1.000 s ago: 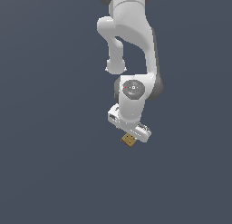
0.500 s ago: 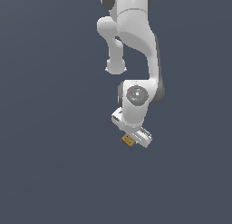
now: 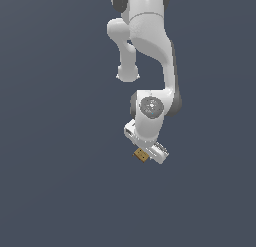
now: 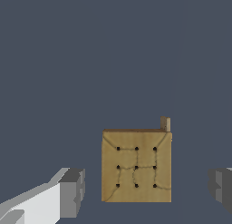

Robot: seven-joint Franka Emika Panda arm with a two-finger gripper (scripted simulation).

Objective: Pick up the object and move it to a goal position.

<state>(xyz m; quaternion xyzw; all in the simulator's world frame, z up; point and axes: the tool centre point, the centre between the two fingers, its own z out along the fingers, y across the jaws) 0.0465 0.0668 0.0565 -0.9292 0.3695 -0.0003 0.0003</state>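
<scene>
Gripper (image 4: 145, 189) — fingers spread wide, nothing held, one grey pad (image 4: 72, 192) on each flank of the block with clear gaps.

Block (image 4: 137, 165) — tan, nine dark dots, on the floor under the wrist, centred for closing; at 7 o'clock of the hand (image 3: 148, 145) in the exterior view.

Matt wood-like block (image 4: 136, 166), glossy white plastic pincer (image 4: 145, 189)

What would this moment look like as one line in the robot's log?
phase: approach | gripper: open, fingers either side of block, not touching | block: flat on surface, not gripped | goal: not visible
</scene>
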